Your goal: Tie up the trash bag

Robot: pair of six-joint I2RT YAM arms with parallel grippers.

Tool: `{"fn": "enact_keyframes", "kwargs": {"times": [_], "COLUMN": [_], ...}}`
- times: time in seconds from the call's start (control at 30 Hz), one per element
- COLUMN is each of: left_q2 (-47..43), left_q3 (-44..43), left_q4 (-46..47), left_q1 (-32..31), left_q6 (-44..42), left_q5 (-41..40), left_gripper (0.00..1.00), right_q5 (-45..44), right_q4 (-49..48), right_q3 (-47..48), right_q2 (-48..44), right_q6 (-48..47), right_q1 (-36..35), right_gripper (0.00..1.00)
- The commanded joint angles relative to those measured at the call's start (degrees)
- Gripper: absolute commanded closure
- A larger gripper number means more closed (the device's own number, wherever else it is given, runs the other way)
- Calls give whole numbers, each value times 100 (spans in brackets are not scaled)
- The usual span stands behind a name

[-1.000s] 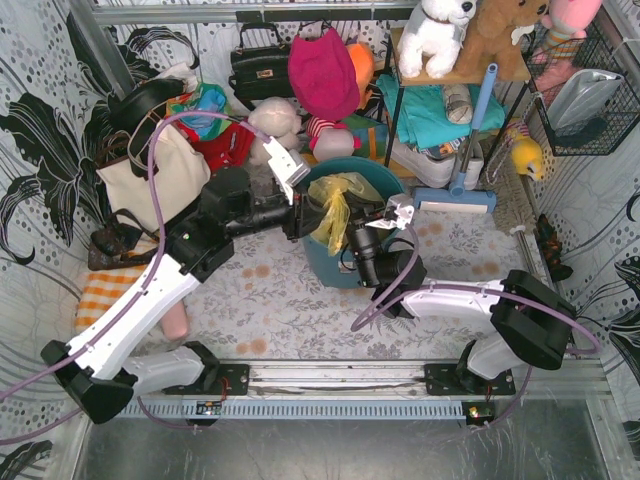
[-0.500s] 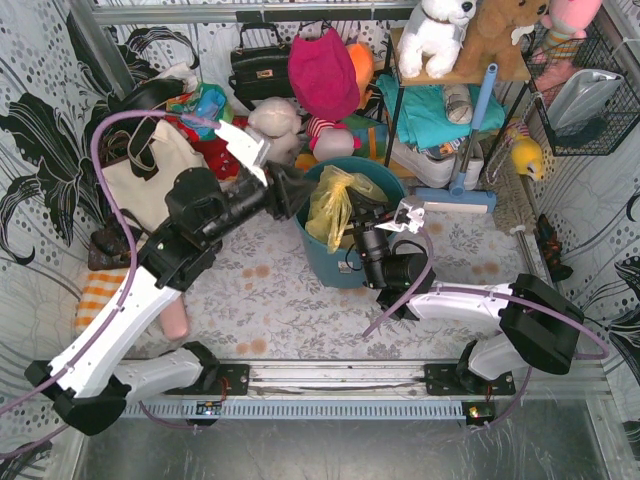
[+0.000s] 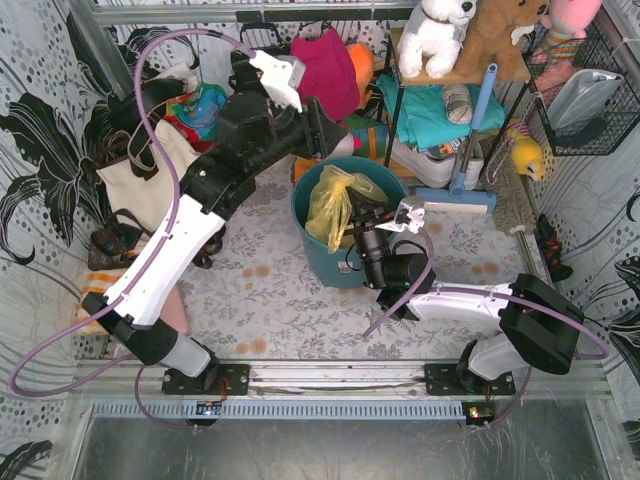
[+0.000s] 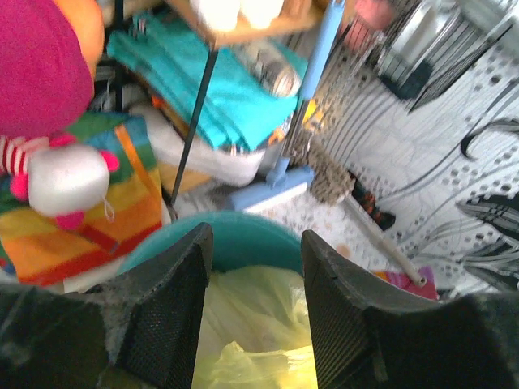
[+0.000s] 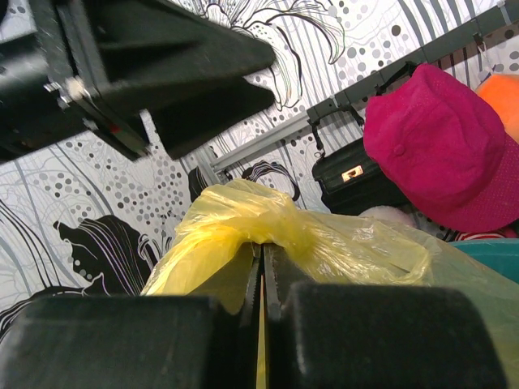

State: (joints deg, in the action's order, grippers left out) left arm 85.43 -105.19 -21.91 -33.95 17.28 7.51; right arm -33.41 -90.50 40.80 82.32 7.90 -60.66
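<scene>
The trash bag is thin yellow-green plastic, bunched up inside the round teal bin at the middle of the table. My right gripper is shut on the bag's gathered plastic over the middle of the bin's mouth; in the right wrist view the bag bulges over the closed fingers. My left gripper is open and empty, raised above the bin's far rim. In the left wrist view the bag and the bin lie below, between the spread fingers.
Behind the bin are a magenta hat, a black handbag, plush toys, a shelf with teal cloth and a blue-handled broom. A beige bag lies at the left. A wire basket hangs at the right.
My left arm has let go of the bag, opened, and swung up and back above the bin's far side. The bag's neck is still held up over the bin. My right gripper has kept its hold.
</scene>
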Motion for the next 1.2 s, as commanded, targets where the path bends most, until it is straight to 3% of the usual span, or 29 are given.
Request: {"fn": "enact_keyframes", "kwargs": {"times": [0.0, 0.2, 0.43, 0.77, 1.17], "left_q2": [152, 297, 1, -671, -1102], "left_q3": [-286, -419, -78, 811, 1206], "left_q4": [-995, -1740, -2003, -1898, -1410], "left_q1": [23, 23, 21, 23, 16], "left_q6": [-78, -297, -271, -14, 364], "left_q5": [55, 178, 154, 366, 690], "left_gripper": [44, 44, 59, 67, 67], "right_q5": [6, 36, -46, -38, 732], "right_q4": [-395, -377, -431, -420, 41], "right_q3": [-28, 5, 42, 149, 267], "right_q2": [-76, -43, 95, 259, 393], "right_q6": [85, 71, 68, 50, 164], "right_q1": [9, 19, 16, 19, 19], "right_gripper": [100, 100, 100, 100, 100]}}
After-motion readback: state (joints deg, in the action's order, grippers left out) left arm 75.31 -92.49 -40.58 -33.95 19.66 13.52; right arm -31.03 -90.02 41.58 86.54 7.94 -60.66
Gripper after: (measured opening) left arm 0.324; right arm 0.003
